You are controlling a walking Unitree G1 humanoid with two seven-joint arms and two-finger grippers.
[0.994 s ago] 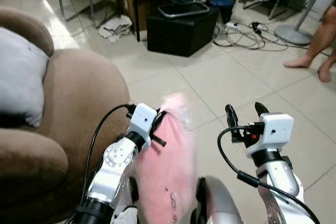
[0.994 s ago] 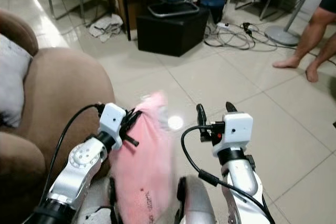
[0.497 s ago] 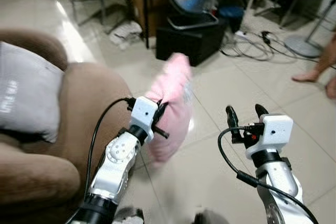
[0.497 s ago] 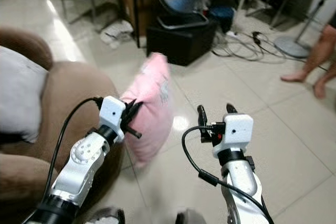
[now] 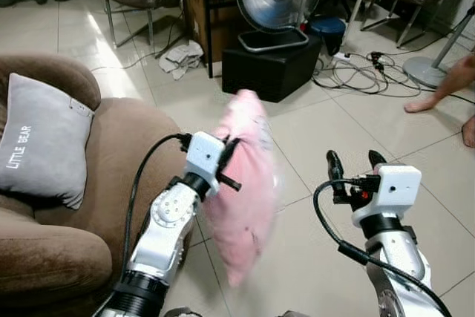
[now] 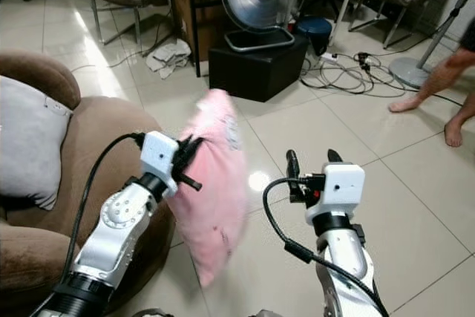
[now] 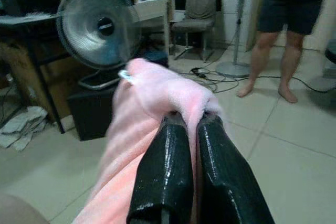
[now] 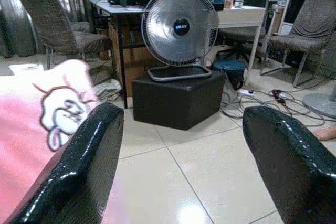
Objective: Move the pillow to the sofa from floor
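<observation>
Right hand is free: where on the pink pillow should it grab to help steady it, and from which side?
Probably the lower free corner of the pink pillow, approached from the robot's right. The left hand pinches a fold at the upper edge, so the pillow hangs limp, tapering downward. The open right hand is level beside it, so it should drop before closing on that corner.

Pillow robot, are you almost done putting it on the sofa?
About halfway. Done: the pink pillow is off the floor, pinched in the left gripper. In hand: it hangs beside the brown sofa. Left: lay it on the seat. The right gripper is open.
</observation>
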